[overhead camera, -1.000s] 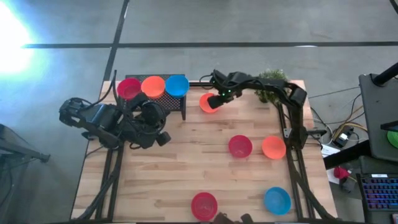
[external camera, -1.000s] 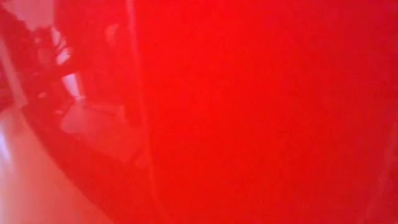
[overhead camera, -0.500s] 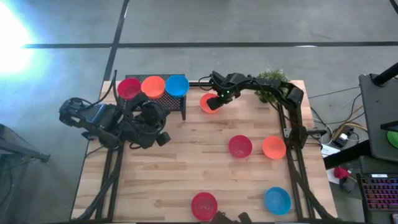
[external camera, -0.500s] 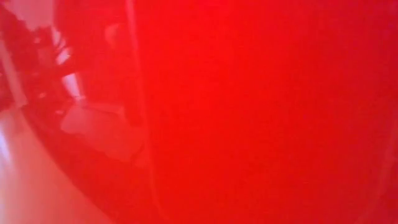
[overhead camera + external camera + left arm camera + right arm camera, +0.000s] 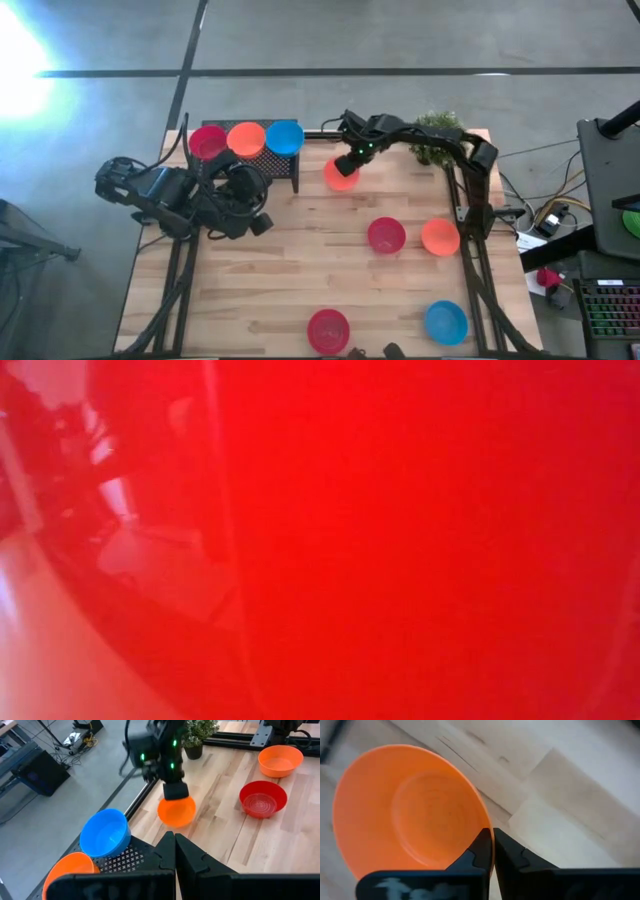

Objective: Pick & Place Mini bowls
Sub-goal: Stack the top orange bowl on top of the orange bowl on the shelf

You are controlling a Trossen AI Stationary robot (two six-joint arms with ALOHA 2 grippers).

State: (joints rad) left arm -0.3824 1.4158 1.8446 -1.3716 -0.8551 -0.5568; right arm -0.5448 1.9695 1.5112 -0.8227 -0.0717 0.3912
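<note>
the right gripper (image 5: pixel 345 166) was at the table's (image 5: pixel 290 290) far edge near the middle, its fingers (image 5: pixel 481 851) pinched on the rim of an orange bowl (image 5: pixel 341 176) next to the black rack (image 5: pixel 281 170), on which a red bowl (image 5: pixel 207 142), a second orange bowl (image 5: pixel 246 138) and a blue bowl (image 5: pixel 285 137) sat in a row. the left gripper (image 5: pixel 174 851) waited over the table's left side with its fingers pressed together and nothing between them. a second red bowl (image 5: pixel 386 235) and a third orange bowl (image 5: pixel 440 237) lay side by side at mid-table right, with a third red bowl (image 5: pixel 328 330) and a second blue bowl (image 5: pixel 446 322) at the near edge.

Low view wholly filled by a blurred red bowl (image 5: pixel 420 540), table hidden behind.
</note>
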